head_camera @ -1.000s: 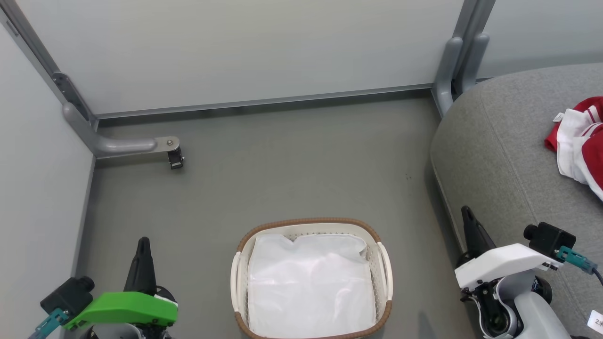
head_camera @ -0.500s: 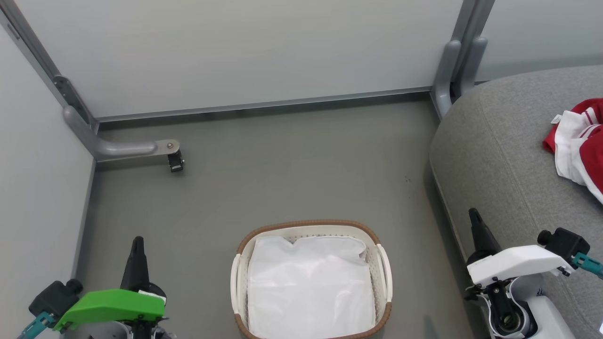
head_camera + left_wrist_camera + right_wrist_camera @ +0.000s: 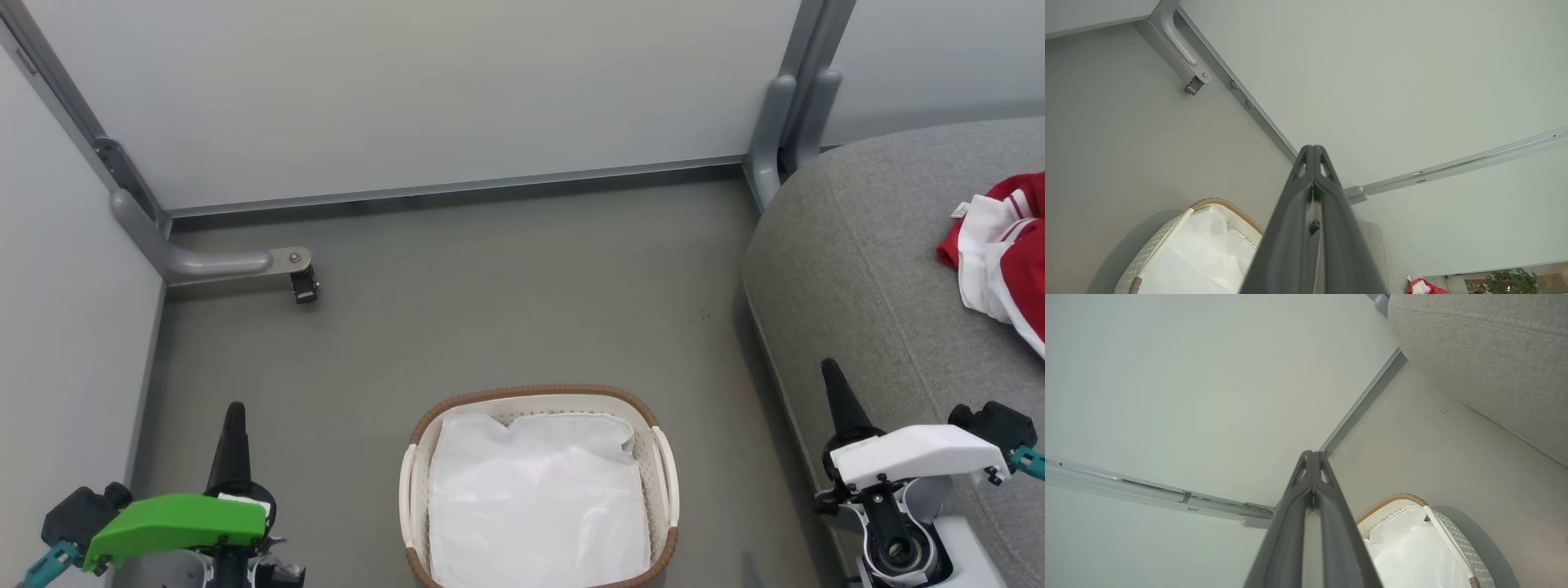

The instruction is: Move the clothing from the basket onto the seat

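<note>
The white basket (image 3: 663, 457) with its brown rim stands on the floor at bottom centre and holds just its white liner (image 3: 535, 502). The red and white clothing (image 3: 1008, 249) lies on the grey seat (image 3: 865, 245) at the right edge. My left gripper (image 3: 235, 412) is shut at lower left, beside the basket (image 3: 1167, 241), with nothing in it. My right gripper (image 3: 831, 369) is shut at lower right, in front of the seat's rounded edge, also with nothing in it. The left wrist view shows a corner of the clothing (image 3: 1423, 287). The right wrist view shows the basket (image 3: 1447, 539) and seat (image 3: 1486, 355).
Pale partition walls close off the back and left. A grey bracket foot with a small black caster (image 3: 304, 283) juts onto the floor at upper left. A grey post (image 3: 788, 122) stands by the seat's back corner. Grey floor stretches beyond the basket.
Both grippers have shifted slightly sideways in the head view, the left leftward and the right rightward. The scene has slid slightly down with the camera. Both stay shut.
</note>
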Tool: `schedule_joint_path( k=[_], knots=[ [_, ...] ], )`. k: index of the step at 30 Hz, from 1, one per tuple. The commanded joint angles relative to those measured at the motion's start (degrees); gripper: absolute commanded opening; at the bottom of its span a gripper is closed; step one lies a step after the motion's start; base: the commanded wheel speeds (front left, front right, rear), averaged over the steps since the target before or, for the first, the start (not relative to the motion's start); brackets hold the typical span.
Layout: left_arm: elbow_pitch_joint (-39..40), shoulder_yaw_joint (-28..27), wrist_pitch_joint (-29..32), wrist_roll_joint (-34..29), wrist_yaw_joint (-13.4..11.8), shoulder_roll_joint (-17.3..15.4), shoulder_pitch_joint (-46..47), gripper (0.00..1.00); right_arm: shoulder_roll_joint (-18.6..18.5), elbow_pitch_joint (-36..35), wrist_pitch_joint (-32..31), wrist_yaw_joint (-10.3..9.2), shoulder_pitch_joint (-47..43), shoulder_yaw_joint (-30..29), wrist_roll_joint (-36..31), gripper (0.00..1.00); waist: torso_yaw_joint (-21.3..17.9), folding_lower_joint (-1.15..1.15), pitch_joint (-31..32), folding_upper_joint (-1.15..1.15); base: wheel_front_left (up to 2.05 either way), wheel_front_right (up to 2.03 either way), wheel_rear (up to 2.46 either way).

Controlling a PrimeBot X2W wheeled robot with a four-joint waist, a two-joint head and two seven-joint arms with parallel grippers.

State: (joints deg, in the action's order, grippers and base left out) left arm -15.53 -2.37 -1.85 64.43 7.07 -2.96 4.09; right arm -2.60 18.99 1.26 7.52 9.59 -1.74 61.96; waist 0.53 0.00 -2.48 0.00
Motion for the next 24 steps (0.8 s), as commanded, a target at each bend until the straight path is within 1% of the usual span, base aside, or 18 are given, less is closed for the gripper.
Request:
schedule_joint_path(
  k=[1,24],
  knots=[
    [0.57,-0.47,0.36,1.66,0.36,-0.53,1.27,0.0,-0.28,-0.8,-0.42,-0.02,-0.49,-0.46,1.72,0.0,-0.01,0.0,0.06,0.0,0.0,0.0,0.0],
    [1.08,-1.91,3.73,13.34,0.48,-0.54,1.89,0.0,-0.35,-2.75,-3.74,-0.04,-1.92,-2.43,14.25,0.0,-0.2,0.0,0.89,0.0,0.0,0.0,0.0]
  ],
)
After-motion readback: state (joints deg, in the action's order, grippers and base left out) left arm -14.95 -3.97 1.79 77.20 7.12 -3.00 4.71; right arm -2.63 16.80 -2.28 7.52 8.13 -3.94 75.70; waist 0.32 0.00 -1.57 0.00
